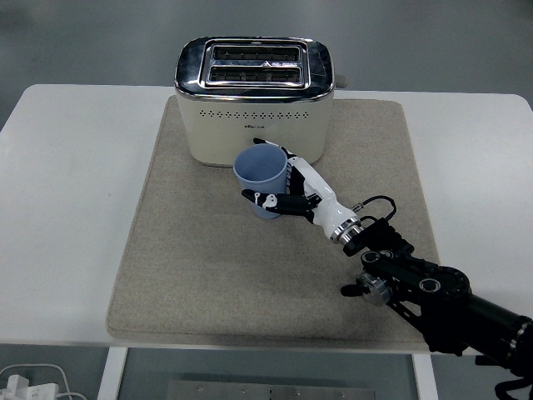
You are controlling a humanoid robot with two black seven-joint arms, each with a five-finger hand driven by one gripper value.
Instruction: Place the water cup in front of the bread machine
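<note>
The water cup, a pale blue open-topped tumbler, is sitting upright or very nearly so over the beige mat, just in front of the cream bread machine and slightly right of its middle. The right hand is wrapping it from the right side: its fingers are curling closed around the lower wall of the cup, with the thumb side reaching behind toward the toaster. Whether the cup's base is already touching the mat or hanging just above it is not clear from this angle.

The cup is looking close to where the task wants it, so the step in hand is probably the set-down and release. To do it well, the hand should be lowering straight down with the cup's mouth level, so the base lands flat on the soft mat rather than on an edge. The fingers should be opening only once the weight is resting, and spreading evenly so neither side drags the light cup over. The withdrawal is best made back toward the right and the near edge of the tabletop, away from the bread machine's front wall, which is standing very near the cup's rim.

The left arm is not showing anywhere.
</note>
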